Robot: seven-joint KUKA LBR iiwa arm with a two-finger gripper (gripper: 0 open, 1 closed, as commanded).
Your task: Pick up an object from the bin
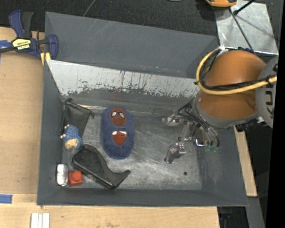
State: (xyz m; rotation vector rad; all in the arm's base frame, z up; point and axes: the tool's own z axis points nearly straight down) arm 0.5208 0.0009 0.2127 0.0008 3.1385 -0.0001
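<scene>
This is looking like a robotics lab: a robot arm point(264, 98), its wrist wearing an orange cover point(231, 78) looped with yellow cable point(218, 91), is hanging over a scuffed grey metal bin point(138, 47) of mismatched test objects.

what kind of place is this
Probably a robotics lab's bin-picking test rig: a grey metal bin holding loose odds such as a blue slipper, with a robot arm's gripper inside it.
</scene>
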